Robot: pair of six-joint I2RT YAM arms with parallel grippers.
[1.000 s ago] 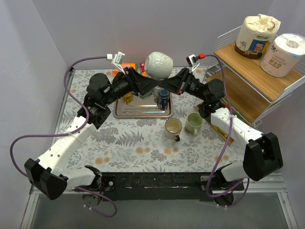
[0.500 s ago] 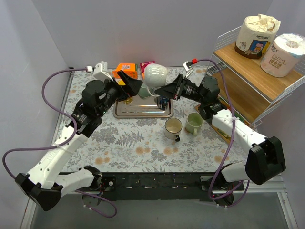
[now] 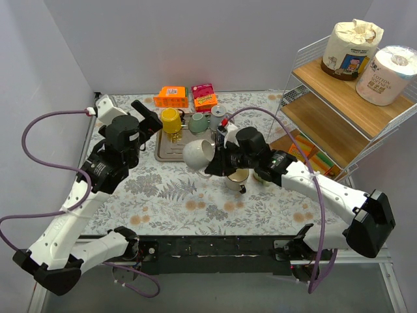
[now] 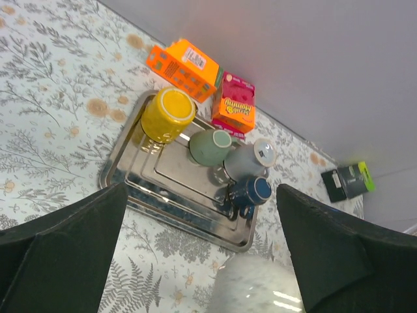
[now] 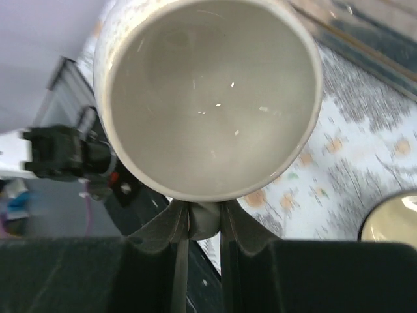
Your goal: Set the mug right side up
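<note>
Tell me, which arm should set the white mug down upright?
Right. Its claw grips the white mug above the table; the left claw hangs open and empty near the tray.

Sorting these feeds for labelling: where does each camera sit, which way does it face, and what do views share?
Top external: above and behind the left arm and right arm, looking down on the table; both show whole.
Left wrist: high, looking down on the tray; own fingers in lower corners.
Right wrist: looking into the mug's mouth; own fingers grip it below.
Shared: mug in all three; tray in top and left wrist.
</note>
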